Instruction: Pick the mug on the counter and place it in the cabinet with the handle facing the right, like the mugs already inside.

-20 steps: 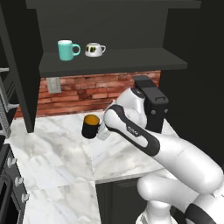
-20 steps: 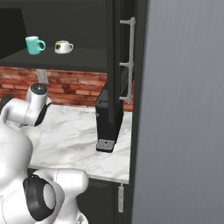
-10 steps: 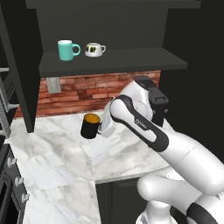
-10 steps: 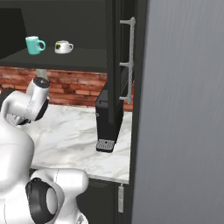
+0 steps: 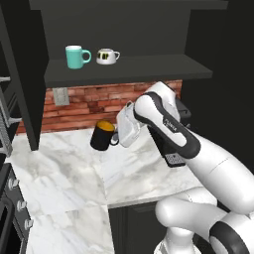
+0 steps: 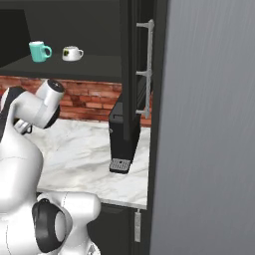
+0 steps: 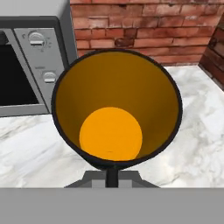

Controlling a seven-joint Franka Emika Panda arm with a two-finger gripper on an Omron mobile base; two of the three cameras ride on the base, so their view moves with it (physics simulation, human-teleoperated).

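The black mug (image 5: pixel 102 135) with its orange inside hangs tilted a little above the marble counter (image 5: pixel 64 168), mouth turned up and to the right. My gripper (image 5: pixel 119 137) is shut on it from the right, at the side where the handle (image 5: pixel 114 141) is. In the hand view the mug's orange inside (image 7: pixel 111 131) faces the camera, and the gripper (image 7: pixel 112 176) holds its handle. The dark open cabinet's shelf (image 5: pixel 134 69) runs above, well higher than the mug. The handle is seen edge-on in the hand view.
A teal mug (image 5: pixel 75 56) and a squat white mug (image 5: pixel 106 56) stand at the shelf's left, handles to the right. A black coffee machine (image 6: pixel 121 139) stands on the counter at the right. A microwave (image 7: pixel 26 65) sits beyond the mug. Stove knobs (image 5: pixel 15 198) line the left edge.
The arm's elbow has swung upward and the mug has risen slightly off the counter, still in the gripper's hold.
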